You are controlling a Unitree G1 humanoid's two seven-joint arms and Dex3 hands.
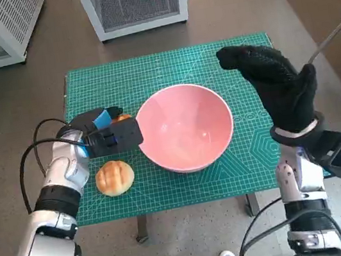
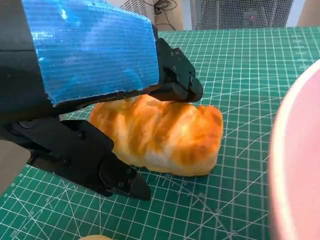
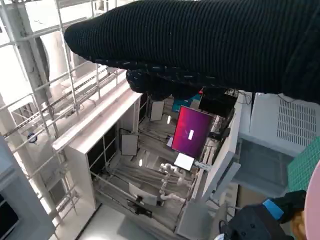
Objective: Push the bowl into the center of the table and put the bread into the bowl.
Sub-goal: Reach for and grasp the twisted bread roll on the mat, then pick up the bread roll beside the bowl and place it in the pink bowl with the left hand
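The pink bowl point(image 1: 185, 127) is already sat pretty much in the middle of the table point(image 1: 149, 73), on the green cutting mat, so the push part looks done, judging by how things lie. The elongated bread point(image 2: 160, 135) is parked just beside the bowl, toward the table's left edge, and a second, round bun point(image 1: 115, 177) is seen nearer the front-left corner.

The left hand point(image 1: 103, 133) is clearly the nearer one. In the left wrist view its fingers point(image 2: 175, 82) are spread either side of the loaf, one above and one below, with the loaf's long axis running along them. Whether contact is actually made can't be told; nothing looks gripped yet, so the fingers are taken as released. The bowl rim is right next to the loaf's far end, so only a short lift-and-carry would be needed.

The right hand point(image 1: 274, 85) is held up off the table near the right edge, gloved, nothing held in it.
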